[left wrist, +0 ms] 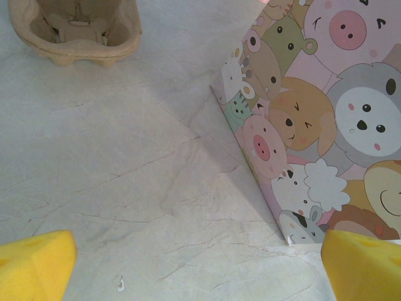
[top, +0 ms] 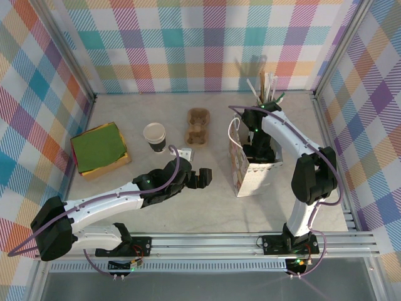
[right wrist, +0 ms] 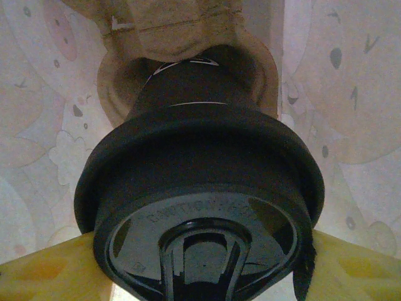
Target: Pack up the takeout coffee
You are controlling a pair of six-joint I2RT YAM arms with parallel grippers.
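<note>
Packing nearly done: your right gripper (right wrist: 200,276) pinches the small dark black-lidded takeout cup (right wrist: 200,144), base in a brown pulp carrier (right wrist: 182,31) inside the cartoon-printed paper bag (left wrist: 313,125); your left gripper (left wrist: 200,269), spread, hovers beside, likely to steady it.

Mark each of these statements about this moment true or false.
1. The takeout coffee sits inside the paper bag. True.
2. The left tool grips the cardboard carrier. False: it is open and empty, and the carrier lies apart from it.
3. In the top view, the lidless cup stands left of that carrier. True.
4. The right tool is parked outside the bag. False: it is down inside the bag, at the coffee.
</note>
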